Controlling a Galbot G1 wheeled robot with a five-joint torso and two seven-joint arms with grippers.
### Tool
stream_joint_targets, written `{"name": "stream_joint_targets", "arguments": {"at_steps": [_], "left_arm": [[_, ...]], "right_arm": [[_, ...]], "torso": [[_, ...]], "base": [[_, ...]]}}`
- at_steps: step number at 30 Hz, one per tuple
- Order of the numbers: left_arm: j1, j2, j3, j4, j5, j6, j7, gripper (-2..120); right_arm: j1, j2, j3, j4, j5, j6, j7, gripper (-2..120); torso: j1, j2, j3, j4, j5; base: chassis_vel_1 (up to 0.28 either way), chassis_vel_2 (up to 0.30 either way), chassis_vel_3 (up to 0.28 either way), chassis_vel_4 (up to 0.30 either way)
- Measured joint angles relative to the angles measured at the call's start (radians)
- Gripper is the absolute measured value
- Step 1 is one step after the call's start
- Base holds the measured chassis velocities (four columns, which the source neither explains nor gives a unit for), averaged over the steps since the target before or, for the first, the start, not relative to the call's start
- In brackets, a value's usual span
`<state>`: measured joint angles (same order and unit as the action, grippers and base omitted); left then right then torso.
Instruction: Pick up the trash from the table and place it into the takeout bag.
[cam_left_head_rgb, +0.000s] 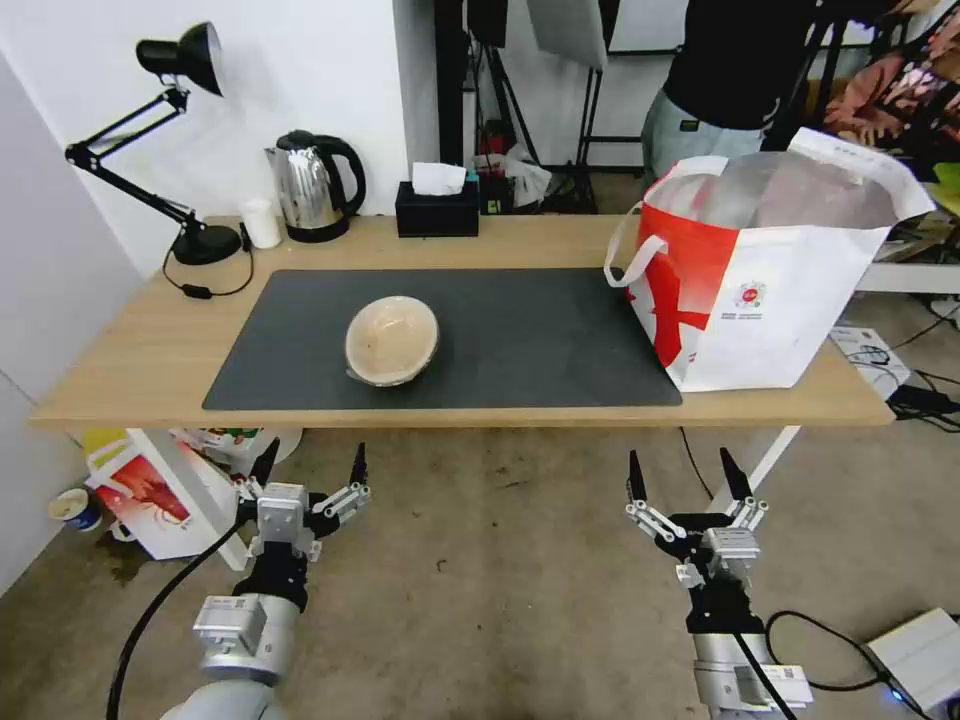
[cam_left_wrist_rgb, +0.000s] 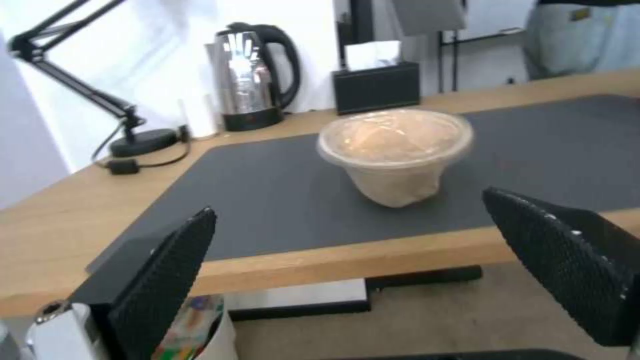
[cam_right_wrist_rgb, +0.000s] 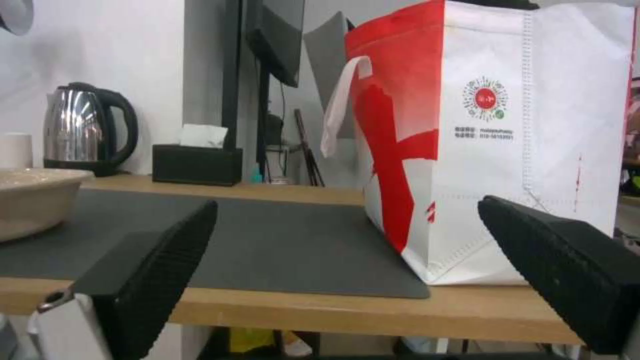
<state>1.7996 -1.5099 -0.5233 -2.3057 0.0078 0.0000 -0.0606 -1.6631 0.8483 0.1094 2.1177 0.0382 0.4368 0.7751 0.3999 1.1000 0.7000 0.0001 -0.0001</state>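
Observation:
A tan paper bowl (cam_left_head_rgb: 392, 340), the trash on show, sits on the dark grey mat (cam_left_head_rgb: 520, 340) of the light-wood table (cam_left_head_rgb: 140, 350), left of centre. The left wrist view has the bowl (cam_left_wrist_rgb: 395, 155) covered with clear film, the right wrist view its rim (cam_right_wrist_rgb: 33, 197). The white-and-red takeout bag (cam_left_head_rgb: 770, 270) stands open at the table's right end, foil lining showing; its logo side (cam_right_wrist_rgb: 507, 150) faces my right arm. My left gripper (cam_left_head_rgb: 310, 470) and right gripper (cam_left_head_rgb: 685, 478) both are held open in front of the front edge, a little above table height, holding nothing.
Along the back edge stand a black desk lamp (cam_left_head_rgb: 180, 140), a small white cup (cam_left_head_rgb: 262, 222), a steel kettle (cam_left_head_rgb: 312, 185) and a black tissue box (cam_left_head_rgb: 437, 207). A smaller red-and-white bag (cam_left_head_rgb: 150, 495) sits on the floor, lower left. A person stands behind the table.

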Motion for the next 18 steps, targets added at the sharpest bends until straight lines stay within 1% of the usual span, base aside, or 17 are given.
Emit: {"name": "stream_joint_targets", "arguments": {"at_steps": [3, 4, 6, 7, 8, 11, 12, 15, 18], "left_arm": [[-0.001, -0.015, 0.038, -0.013, 0.013, 0.001, -0.084, 100], [-0.001, -0.015, 0.038, -0.013, 0.013, 0.001, -0.084, 100], [-0.003, -0.031, 0.080, -0.028, 0.027, 0.002, -0.179, 100], [-0.004, -0.036, 0.093, -0.032, 0.031, 0.002, -0.209, 100], [-0.004, -0.036, 0.093, -0.032, 0.031, 0.002, -0.209, 100], [-0.006, -0.054, 0.140, -0.048, 0.046, 0.004, -0.314, 100], [-0.006, -0.054, 0.140, -0.048, 0.046, 0.004, -0.314, 100], [-0.008, -0.071, 0.184, -0.063, 0.061, 0.005, -0.411, 100], [-0.008, -0.073, 0.190, -0.065, 0.063, 0.006, -0.425, 100]], "right_arm": [[0.000, 0.000, 0.000, 0.000, 0.000, 0.000, 0.000, 100], [0.000, 0.000, 0.000, 0.000, 0.000, 0.000, 0.000, 100], [0.000, 0.000, 0.000, 0.000, 0.000, 0.000, 0.000, 100], [0.000, 0.000, 0.000, 0.000, 0.000, 0.000, 0.000, 100], [0.000, 0.000, 0.000, 0.000, 0.000, 0.000, 0.000, 100], [0.000, 0.000, 0.000, 0.000, 0.000, 0.000, 0.000, 100], [0.000, 0.000, 0.000, 0.000, 0.000, 0.000, 0.000, 100], [0.000, 0.000, 0.000, 0.000, 0.000, 0.000, 0.000, 100], [0.000, 0.000, 0.000, 0.000, 0.000, 0.000, 0.000, 100]], "torso": [[0.000, 0.000, 0.000, -0.0001, 0.0001], [0.000, 0.000, 0.000, -0.0001, 0.0001], [0.000, 0.000, 0.000, -0.0001, 0.0001], [0.000, 0.000, 0.000, 0.0000, 0.0002], [0.000, 0.000, 0.000, 0.0000, 0.0002], [0.000, 0.000, 0.000, -0.0001, 0.0002], [0.000, 0.000, 0.000, -0.0001, 0.0002], [0.000, 0.000, 0.000, -0.0001, 0.0002], [0.000, 0.000, 0.000, -0.0001, 0.0002]], "base": [[0.000, 0.000, 0.000, 0.000], [0.000, 0.000, 0.000, 0.000], [0.000, 0.000, 0.000, 0.000], [0.000, 0.000, 0.000, 0.000], [0.000, 0.000, 0.000, 0.000], [0.000, 0.000, 0.000, 0.000], [0.000, 0.000, 0.000, 0.000], [0.000, 0.000, 0.000, 0.000], [0.000, 0.000, 0.000, 0.000]]}}
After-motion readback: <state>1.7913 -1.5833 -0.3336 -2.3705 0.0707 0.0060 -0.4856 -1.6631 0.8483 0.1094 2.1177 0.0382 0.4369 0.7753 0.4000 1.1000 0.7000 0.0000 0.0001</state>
